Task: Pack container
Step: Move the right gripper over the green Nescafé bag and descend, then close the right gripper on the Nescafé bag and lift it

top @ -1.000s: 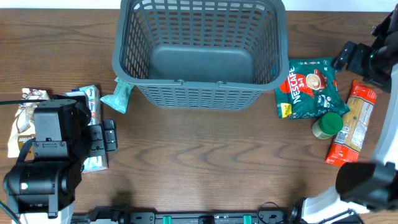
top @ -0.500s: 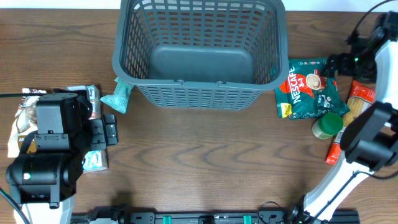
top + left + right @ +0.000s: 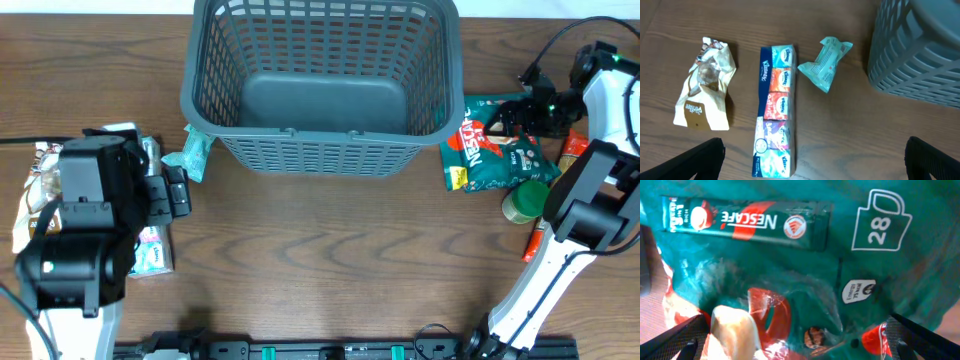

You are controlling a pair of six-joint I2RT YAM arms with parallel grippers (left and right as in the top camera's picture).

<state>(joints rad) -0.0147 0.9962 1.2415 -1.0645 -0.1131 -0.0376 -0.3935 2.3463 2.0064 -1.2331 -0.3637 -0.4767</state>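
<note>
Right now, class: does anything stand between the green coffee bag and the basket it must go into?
Nothing visible does. The coffee bag lies beside the basket, on its right; only the basket's own wall must be cleared.

The dark grey slotted container [image 3: 320, 85] stands upright and empty at the table's far middle.

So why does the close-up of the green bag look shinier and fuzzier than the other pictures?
Right wrist view: the camera sits close to the glossy bag, so light glints off its creases and the lower part goes soft. Left wrist view: the tissue pack is sharp and evenly lit. Overhead view: even light, no glare on the basket.
</note>
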